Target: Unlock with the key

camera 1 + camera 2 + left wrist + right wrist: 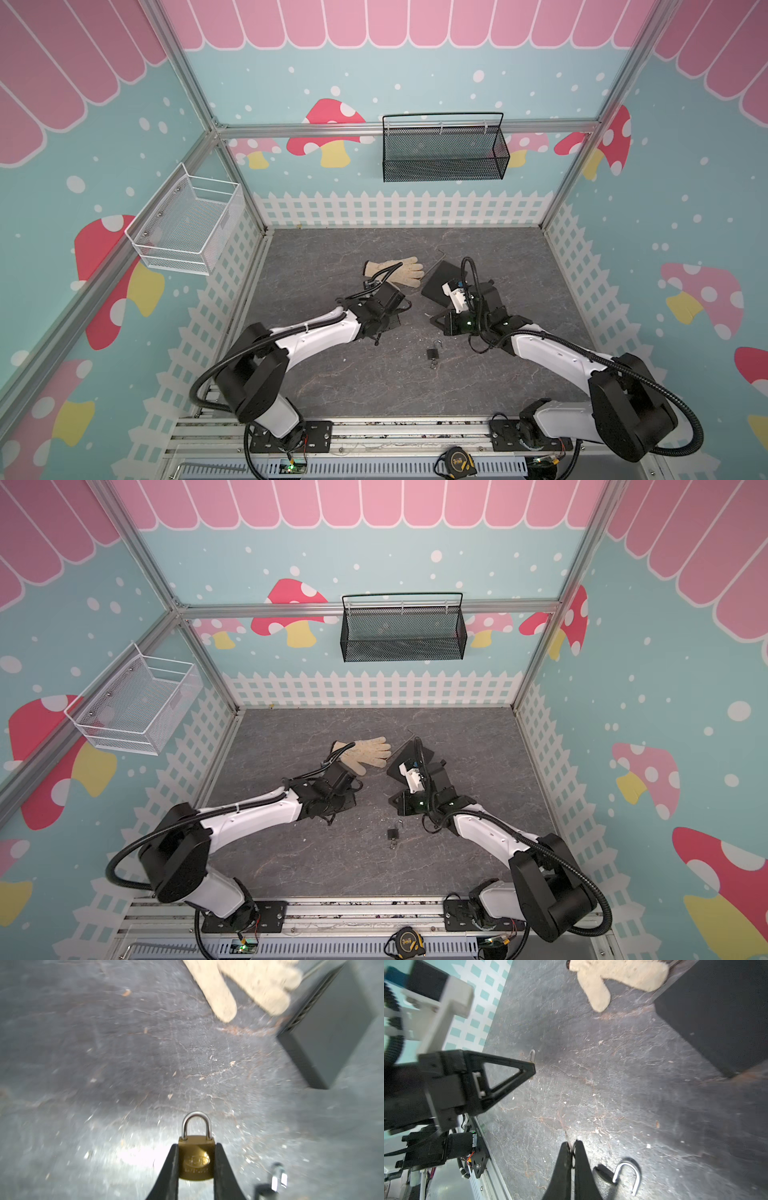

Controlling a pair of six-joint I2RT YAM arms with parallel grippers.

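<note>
**Brass padlock clamped, black one on the table**

In both top views, a black padlock [432, 354] [392, 834] lies on the table [353, 382] between the arms.

In the left wrist view, the left gripper [196, 1145] pinches a brass padlock [196, 1159] by its sides (shackle closed).

In the right wrist view, the right gripper [571, 1144] has its fingers pressed together, beside the black padlock's open shackle.

The brass padlock [196, 1159] has a smooth, faintly glossy yellow-metal body and a polished silver-metal shackle, set between the matt black plastic fingers of the left gripper [196, 1144]. The table [332, 374] is a matt dark grey stone-look sheet with pale veins (dusty and scuffed up close), and the glove [395, 270] at mid-frame is cream, fuzzy knitted cloth. The black padlock [432, 354] looks matt with a shiny metal shackle; the basket [444, 153] at upper centre is black metal mesh.
</note>
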